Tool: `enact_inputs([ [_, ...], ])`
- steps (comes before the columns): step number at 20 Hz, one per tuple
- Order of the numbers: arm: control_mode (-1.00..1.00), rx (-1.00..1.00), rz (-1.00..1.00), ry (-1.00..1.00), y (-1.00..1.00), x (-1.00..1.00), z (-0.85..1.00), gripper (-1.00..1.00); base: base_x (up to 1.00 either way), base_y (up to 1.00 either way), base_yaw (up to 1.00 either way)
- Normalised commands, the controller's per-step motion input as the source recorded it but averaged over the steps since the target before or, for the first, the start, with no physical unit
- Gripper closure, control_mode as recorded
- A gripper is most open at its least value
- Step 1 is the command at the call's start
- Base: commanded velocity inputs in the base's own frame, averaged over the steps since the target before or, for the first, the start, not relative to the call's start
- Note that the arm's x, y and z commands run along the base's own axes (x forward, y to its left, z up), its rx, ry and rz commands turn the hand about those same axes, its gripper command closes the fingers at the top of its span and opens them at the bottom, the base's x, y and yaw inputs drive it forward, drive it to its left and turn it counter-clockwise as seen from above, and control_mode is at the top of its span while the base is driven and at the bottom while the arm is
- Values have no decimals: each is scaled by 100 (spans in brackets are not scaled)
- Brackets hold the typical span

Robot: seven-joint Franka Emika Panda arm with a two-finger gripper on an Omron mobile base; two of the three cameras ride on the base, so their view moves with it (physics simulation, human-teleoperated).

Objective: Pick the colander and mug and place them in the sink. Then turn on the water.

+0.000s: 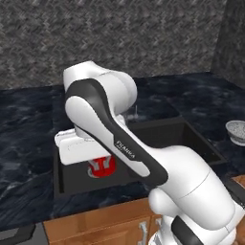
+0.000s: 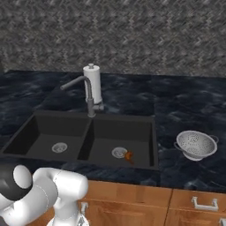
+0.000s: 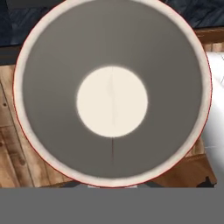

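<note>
My gripper (image 1: 101,164) is shut on the red mug (image 1: 103,171), which hangs under the white hand and shows against the left basin of the dark sink (image 1: 165,135). The hand view looks straight down into the mug (image 3: 112,101), showing its white inside and thin red rim, with wood planks and a strip of dark counter around it. The silver colander (image 2: 195,144) stands upright on the black counter right of the sink (image 2: 44,132); its edge also shows at the right edge of the left base view. No water is in view at the faucet (image 2: 88,93).
A white paper-towel roll (image 2: 94,84) stands behind the faucet. A small orange object (image 2: 128,156) lies by the right basin's drain. Wooden cabinet fronts (image 2: 132,198) run below the counter. My own arm (image 1: 119,139) hides much of the sink in the left base view.
</note>
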Motion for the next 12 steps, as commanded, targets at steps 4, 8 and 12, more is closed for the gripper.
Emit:
enact_inputs([
  [4,100,0,0,0,0,0,0,100,49,-7,7],
  [8,100,0,0,0,0,0,0,100,81,-2,3],
  [12,100,0,0,0,0,0,0,100,100,3,2],
])
